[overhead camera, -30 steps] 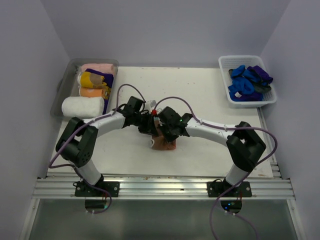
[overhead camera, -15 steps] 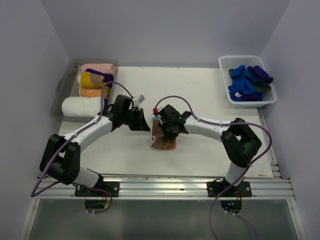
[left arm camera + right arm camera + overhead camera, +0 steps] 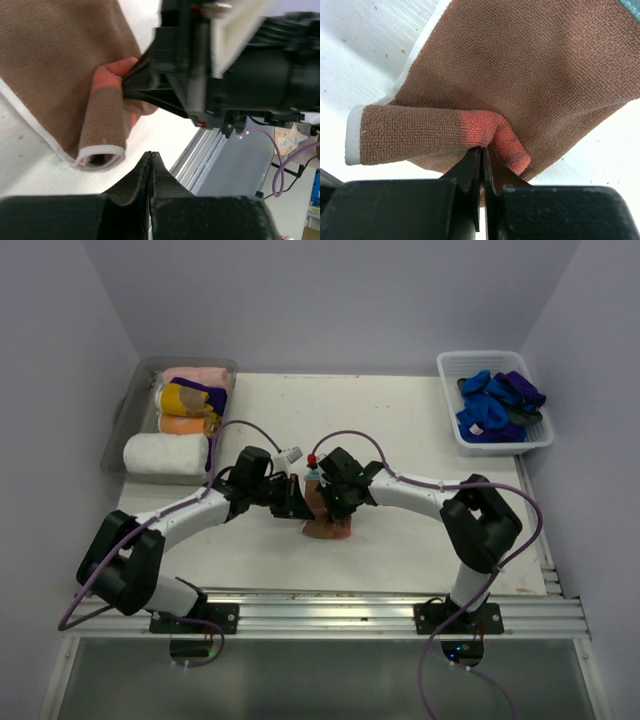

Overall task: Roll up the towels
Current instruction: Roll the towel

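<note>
A brown towel [image 3: 328, 527] with a white border lies mid-table, its near edge partly rolled into a tube [image 3: 102, 135]. My right gripper [image 3: 331, 508] is shut, pinching the rolled fold [image 3: 485, 131] at the tips [image 3: 484, 148]. The cloth glows red there. My left gripper [image 3: 296, 503] is shut and empty. Its tips [image 3: 151, 156] sit just in front of the open end of the roll, not touching it. The right gripper's black body [image 3: 165, 80] shows in the left wrist view, pressed against the towel.
A clear bin [image 3: 126, 415] at the far left holds several rolled towels, with a white roll [image 3: 163, 454] at its front. A white basket [image 3: 452, 425] at the far right holds blue items. A metal rail [image 3: 320, 615] runs along the table's near edge.
My left gripper pulled away to the left, then came back beside the towel's left end. The right gripper stayed shut on the towel.
</note>
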Robot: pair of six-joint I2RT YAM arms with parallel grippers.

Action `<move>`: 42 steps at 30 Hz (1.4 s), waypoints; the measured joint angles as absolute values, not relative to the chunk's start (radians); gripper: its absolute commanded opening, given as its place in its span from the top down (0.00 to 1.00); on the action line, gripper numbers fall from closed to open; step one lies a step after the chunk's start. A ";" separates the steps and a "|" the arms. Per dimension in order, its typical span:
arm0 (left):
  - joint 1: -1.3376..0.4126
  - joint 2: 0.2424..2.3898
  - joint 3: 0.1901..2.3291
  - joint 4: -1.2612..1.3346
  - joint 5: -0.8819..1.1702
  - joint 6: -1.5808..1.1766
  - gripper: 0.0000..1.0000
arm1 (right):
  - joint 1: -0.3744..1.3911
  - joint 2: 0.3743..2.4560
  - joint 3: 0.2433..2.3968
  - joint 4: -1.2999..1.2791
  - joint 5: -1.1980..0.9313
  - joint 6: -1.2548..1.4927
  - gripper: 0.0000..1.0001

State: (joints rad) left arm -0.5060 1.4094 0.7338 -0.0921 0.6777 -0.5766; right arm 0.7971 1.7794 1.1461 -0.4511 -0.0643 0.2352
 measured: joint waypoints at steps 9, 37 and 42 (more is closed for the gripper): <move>-0.493 1.594 0.759 -0.040 0.639 -0.580 1.00 | 0.790 1.779 1.146 -0.450 -0.073 0.239 1.00; -0.489 1.712 0.784 0.014 0.641 -0.582 1.00 | 0.852 1.614 1.064 -0.458 0.065 0.264 0.90; -0.489 1.712 0.790 0.012 0.641 -0.581 1.00 | 0.789 1.655 1.018 -0.421 0.102 0.278 0.97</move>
State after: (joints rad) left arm -0.4889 1.7123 0.7898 0.0124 0.6415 -0.5812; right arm 0.7895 1.6547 1.0176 -0.4213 0.1020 0.2779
